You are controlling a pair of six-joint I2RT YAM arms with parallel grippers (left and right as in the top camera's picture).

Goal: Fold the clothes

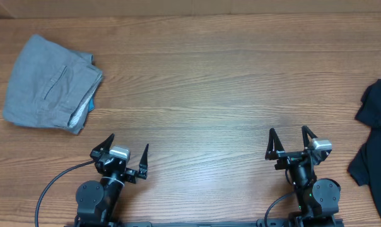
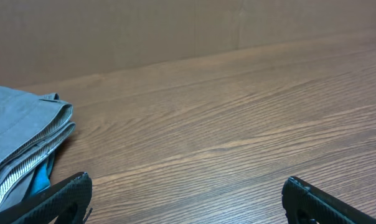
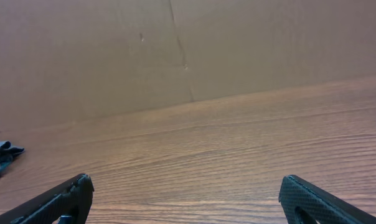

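The folded pair of plain grey cloth shorts [image 1: 45, 82] lies on the brown wood-grain table [image 1: 203, 82], ahead of the left gripper [image 1: 128, 142] and off to its left, well apart from its fingertips. A pocket slit faces up. A strip of light-blue fabric [image 1: 89, 106] peeks out from under the stack on the side nearest that gripper; the left wrist view shows it beneath the grey layered edges, and whether it is a separate garment cannot be told. The left gripper's black jaws stand spread wide with only bare wood between them, holding nothing. The right gripper [image 1: 288, 130] is likewise spread wide and empty, with bare table in front of it. A crumpled black garment [image 1: 375, 132] lies to the right of the right gripper, apart from it, and runs off the table's right edge of view.
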